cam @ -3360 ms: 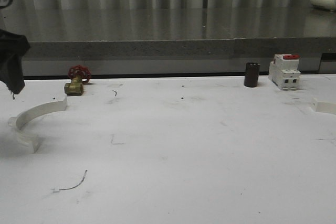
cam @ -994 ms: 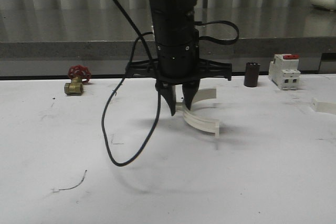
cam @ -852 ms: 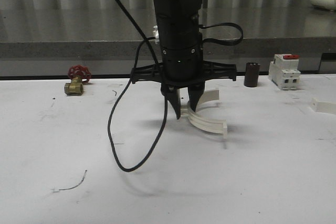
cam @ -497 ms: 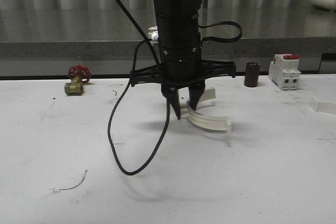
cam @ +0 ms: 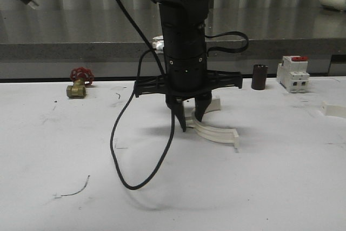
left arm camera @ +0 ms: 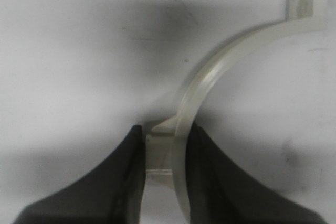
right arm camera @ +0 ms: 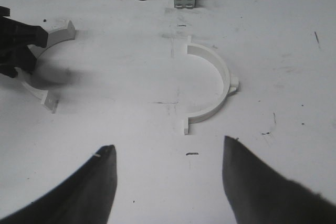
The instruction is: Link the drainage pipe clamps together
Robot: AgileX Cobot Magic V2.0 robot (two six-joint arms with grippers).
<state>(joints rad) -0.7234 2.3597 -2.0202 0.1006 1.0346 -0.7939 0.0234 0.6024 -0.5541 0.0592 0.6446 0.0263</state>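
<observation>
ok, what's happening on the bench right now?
The left hand is shut on one white plastic half-ring pipe clamp mid-table, gripping near the middle of its arc. The second white half-ring clamp lies apart on the white table, below the open right hand. The halves aren't joined yet.

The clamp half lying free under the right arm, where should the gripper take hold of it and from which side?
Probably from straight above, pinching the thin band mid-arc. The free clamp half lies flat on the table, so its band stands on edge, narrow enough for the open right gripper. That leaves its end tabs clear for mating with the clamp half in the left gripper.
</observation>
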